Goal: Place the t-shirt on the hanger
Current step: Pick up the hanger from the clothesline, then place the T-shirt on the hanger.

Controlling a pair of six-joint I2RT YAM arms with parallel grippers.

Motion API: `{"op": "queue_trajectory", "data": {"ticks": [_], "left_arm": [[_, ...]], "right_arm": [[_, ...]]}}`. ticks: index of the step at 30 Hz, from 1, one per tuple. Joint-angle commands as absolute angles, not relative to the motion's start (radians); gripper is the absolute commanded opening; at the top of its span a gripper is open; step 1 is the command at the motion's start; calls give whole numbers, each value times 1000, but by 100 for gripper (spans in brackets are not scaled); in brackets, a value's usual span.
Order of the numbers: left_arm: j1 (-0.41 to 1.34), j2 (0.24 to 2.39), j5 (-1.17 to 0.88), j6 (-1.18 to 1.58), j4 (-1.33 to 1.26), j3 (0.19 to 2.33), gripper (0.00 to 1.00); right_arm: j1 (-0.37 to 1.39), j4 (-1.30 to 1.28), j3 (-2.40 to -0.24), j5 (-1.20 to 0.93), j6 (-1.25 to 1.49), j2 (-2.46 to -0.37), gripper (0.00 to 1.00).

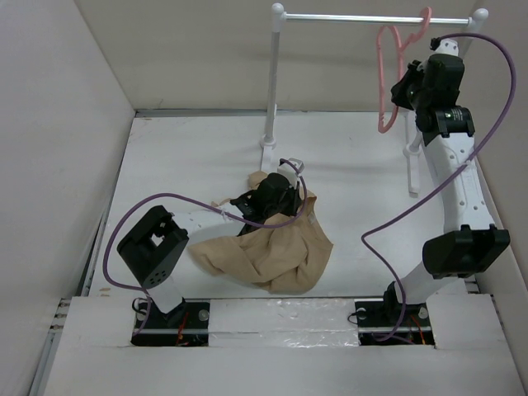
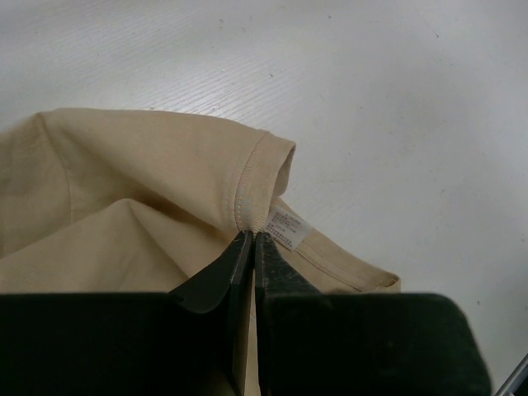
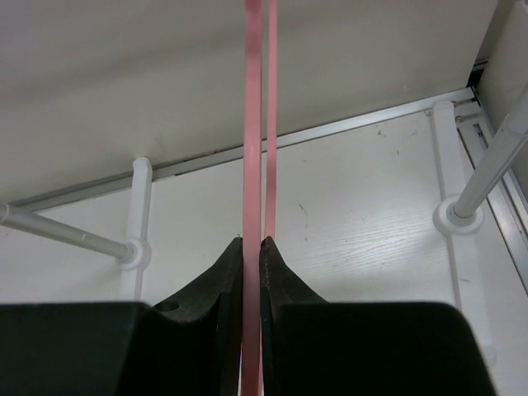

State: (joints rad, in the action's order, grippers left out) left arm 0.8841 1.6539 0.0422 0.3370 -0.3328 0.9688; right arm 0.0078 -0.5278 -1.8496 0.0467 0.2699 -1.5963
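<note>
The left fingers (image 2: 216, 279) pinch the collar of the t-shirt (image 1: 272, 252), heaped on the counter (image 1: 198, 157) near the arms, while the right fingers (image 3: 213, 285) clamp the pink hanger (image 3: 253, 124) hooked on the far-right rail (image 1: 371, 16). The step likely goes best with the hanger held steady as the collar is lifted and threaded over one shoulder

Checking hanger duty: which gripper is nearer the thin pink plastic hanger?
Right. The right gripper grips the thin pink plastic hanger; the left gripper is far off, pinching the tan cloth t-shirt.
</note>
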Motion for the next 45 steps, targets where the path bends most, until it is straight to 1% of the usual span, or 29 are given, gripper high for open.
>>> {"op": "queue_trajectory", "data": {"ticks": [1, 2, 6, 11, 14, 15, 18, 20, 23, 25, 26, 27, 30, 32, 34, 36, 38, 42, 45], "left_arm": [[888, 1629, 46, 324, -367, 969, 0], [888, 1631, 48, 324, -367, 968, 0], [888, 1626, 49, 324, -368, 969, 0], [888, 1631, 46, 325, -370, 977, 0], [888, 1631, 49, 325, -370, 982, 0], [888, 1631, 51, 328, -370, 983, 0], [888, 1637, 69, 334, -370, 992, 0], [879, 1647, 83, 339, -371, 1008, 0], [829, 1686, 40, 362, -361, 1043, 0], [804, 1707, 31, 373, -360, 1063, 0], [792, 1713, 14, 385, -368, 1071, 0], [770, 1723, 6, 390, -371, 1080, 0], [747, 1749, 5, 397, -365, 1124, 0], [729, 1772, 5, 391, -345, 1173, 0], [715, 1782, 6, 390, -338, 1187, 0], [695, 1792, 5, 396, -336, 1196, 0], [663, 1796, -36, 399, -339, 1207, 0], [620, 1810, -44, 397, -316, 1232, 0], [597, 1795, -63, 396, -327, 1223, 0]], "right_arm": [[6, -405, -1859, 8, 287, -1490, 0], [6, -405, -1841, 8, 287, -1489, 0], [6, -331, -1741, 8, 307, -1367, 0], [6, -344, -1640, -15, 327, -1293, 0], [32, -301, -1504, -11, 342, -1209, 0], [32, -270, -1421, -11, 347, -1186, 0], [93, -238, -1310, -31, 379, -1085, 0], [158, -232, -1197, -38, 388, -999, 0], [231, -248, -1047, -40, 403, -898, 0], [294, -314, -973, -12, 432, -771, 0], [313, -340, -898, -17, 452, -729, 0], [349, -397, -862, -37, 474, -633, 0], [414, -509, -743, -67, 586, -481, 0], [503, -572, -704, -48, 702, -311, 0], [526, -583, -699, -66, 741, -281, 0], [526, -662, -736, -55, 736, -293, 0], [526, -681, -759, -81, 720, -325, 0], [537, -738, -816, -112, 680, -380, 0], [537, -796, -862, -74, 661, -413, 0]]}}
